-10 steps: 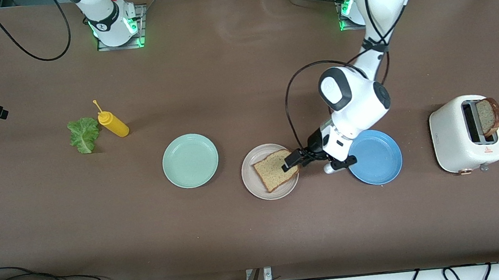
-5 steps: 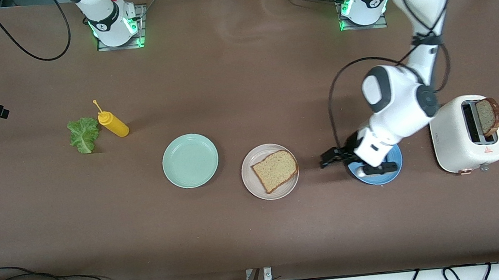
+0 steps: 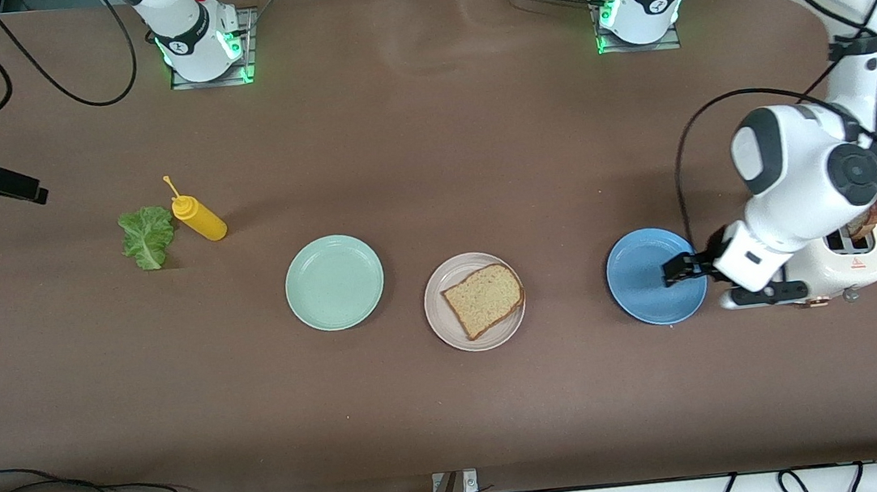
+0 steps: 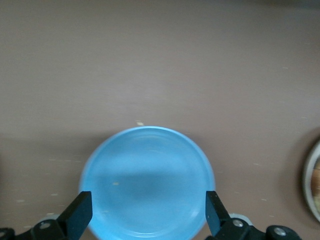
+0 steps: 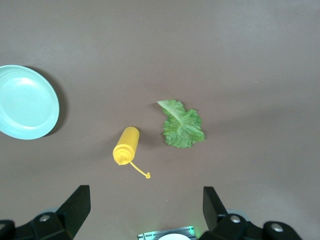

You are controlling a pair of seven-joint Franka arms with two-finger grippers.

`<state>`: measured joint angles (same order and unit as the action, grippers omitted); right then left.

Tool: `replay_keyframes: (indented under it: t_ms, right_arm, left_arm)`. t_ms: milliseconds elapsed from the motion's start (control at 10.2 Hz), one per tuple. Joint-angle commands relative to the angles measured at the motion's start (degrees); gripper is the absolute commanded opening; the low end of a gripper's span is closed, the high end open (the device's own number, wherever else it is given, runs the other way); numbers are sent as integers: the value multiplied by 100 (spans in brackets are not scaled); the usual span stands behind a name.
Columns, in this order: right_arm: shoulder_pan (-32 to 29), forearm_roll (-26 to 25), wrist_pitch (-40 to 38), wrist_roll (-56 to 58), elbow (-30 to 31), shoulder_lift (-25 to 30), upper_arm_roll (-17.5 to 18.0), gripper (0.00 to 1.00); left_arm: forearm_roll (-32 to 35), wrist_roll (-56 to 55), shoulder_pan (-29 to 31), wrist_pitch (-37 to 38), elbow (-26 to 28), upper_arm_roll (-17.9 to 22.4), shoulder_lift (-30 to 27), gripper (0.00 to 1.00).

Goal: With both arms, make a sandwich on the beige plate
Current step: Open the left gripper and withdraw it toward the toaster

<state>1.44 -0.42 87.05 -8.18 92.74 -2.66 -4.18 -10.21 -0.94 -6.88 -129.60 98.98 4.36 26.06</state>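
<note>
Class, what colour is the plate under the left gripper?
Blue plate; the left wrist view shows it best, beneath the open left gripper.

Matt brown table [image 3: 411,143]; glossy blue plate [image 4: 150,170], perhaps plastic.

Round mint-green plate [image 3: 335,282]: mid-table. Round blue plate [image 3: 648,277]: toward the left arm's end. White two-slot toaster [image 3: 848,264]: nearest that end's edge. Yellow plastic squeeze bottle [image 3: 198,217]: lying toward the right arm's end.
</note>
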Motion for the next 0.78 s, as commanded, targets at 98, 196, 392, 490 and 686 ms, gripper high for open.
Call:
replay_keyframes:
  t_ms: [98,196,392,490,686]
  right_arm:
    - [-30,333,-100,44,-63,20,-83,100]
    - [-21,306,-144,53,-46,37,-65,100]
    - [-30,227,-364,341,-28,81,-65,100]
    - [-21,201,-347,544,-36,90,-65,100]
    - [-30,35,-364,537,85,73,-100,100]
  left_arm:
    - [424,400,318,110,218,47,-320,100]
    - [432,454,353,267,236,64,-381,100]
    - [467,481,328,654,236,65,-644,100]
    - [485,542,301,969,245,65,-855,100]
    - [494,551,257,1768,271,65,-1364,100]
